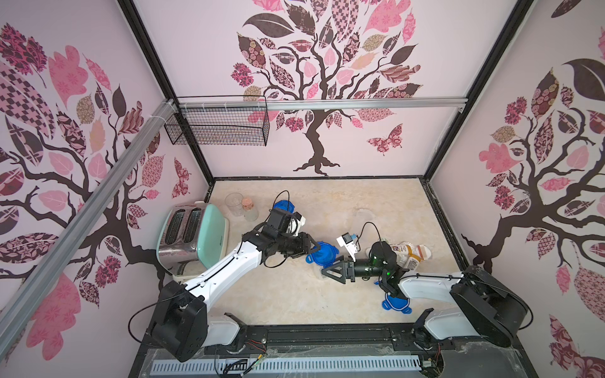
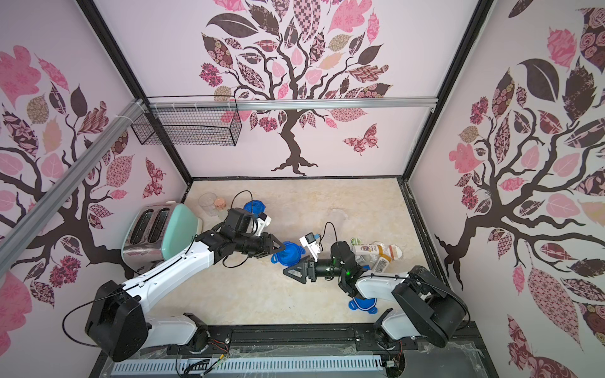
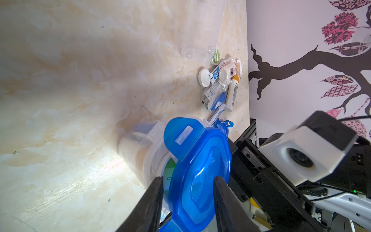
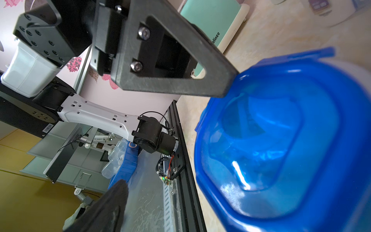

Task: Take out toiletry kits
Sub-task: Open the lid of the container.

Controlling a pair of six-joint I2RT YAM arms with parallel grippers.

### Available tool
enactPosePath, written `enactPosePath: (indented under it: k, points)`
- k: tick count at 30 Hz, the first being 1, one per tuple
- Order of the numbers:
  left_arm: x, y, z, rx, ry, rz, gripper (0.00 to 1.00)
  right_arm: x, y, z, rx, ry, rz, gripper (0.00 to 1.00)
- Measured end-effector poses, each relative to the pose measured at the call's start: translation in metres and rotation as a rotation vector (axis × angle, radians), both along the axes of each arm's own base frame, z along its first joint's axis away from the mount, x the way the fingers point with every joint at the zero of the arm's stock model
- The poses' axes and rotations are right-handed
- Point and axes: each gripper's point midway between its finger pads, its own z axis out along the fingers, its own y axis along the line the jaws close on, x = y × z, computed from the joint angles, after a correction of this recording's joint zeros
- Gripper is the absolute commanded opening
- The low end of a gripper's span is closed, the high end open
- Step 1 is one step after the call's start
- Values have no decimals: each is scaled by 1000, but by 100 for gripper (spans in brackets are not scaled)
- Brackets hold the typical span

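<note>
Loose toiletry kits (image 1: pixel 409 253) (image 2: pixel 376 253) lie in a pile at the right of the table: white bottles, small tubes, round tubs and a blue toothbrush (image 3: pixel 215 114). At mid-table stands a clear canister (image 3: pixel 140 144) with a green-labelled item inside. Its blue lid (image 1: pixel 322 253) (image 3: pixel 198 160) (image 4: pixel 281 140) is tilted up, and my left gripper (image 1: pixel 315 247) (image 3: pixel 188 178) has it between its fingers. My right gripper (image 1: pixel 327 266) reaches in from the right beside the canister. Its one visible finger (image 4: pixel 116 200) touches nothing. The lid hides the other finger.
A mint toaster (image 1: pixel 191 234) stands at the left. An empty clear canister (image 1: pixel 234 204), a cork-stoppered jar (image 1: pixel 249 209) and a blue lid (image 1: pixel 284 206) sit behind it. Another blue lid (image 1: pixel 396 302) lies under the right arm. An empty canister (image 3: pixel 200 30) lies near the pile.
</note>
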Motion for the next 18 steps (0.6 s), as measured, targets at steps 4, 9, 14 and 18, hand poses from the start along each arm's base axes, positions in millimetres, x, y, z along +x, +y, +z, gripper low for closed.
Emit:
enactPosePath:
  k: [4,9,14,18]
  points:
    - [-5,-6,-1,-6,0,-14,43,-2,-2,-5,-10,9,1,85]
    - [-12,-17,-1,-18,-11,-45,43,-8,-6,-9,-24,21,3,80]
    - [-15,-19,-2,-25,-13,-53,43,-11,-10,-3,-27,6,-1,76]
    - [-17,-18,-2,-26,-13,-55,43,-10,-13,-6,-42,7,-28,69]
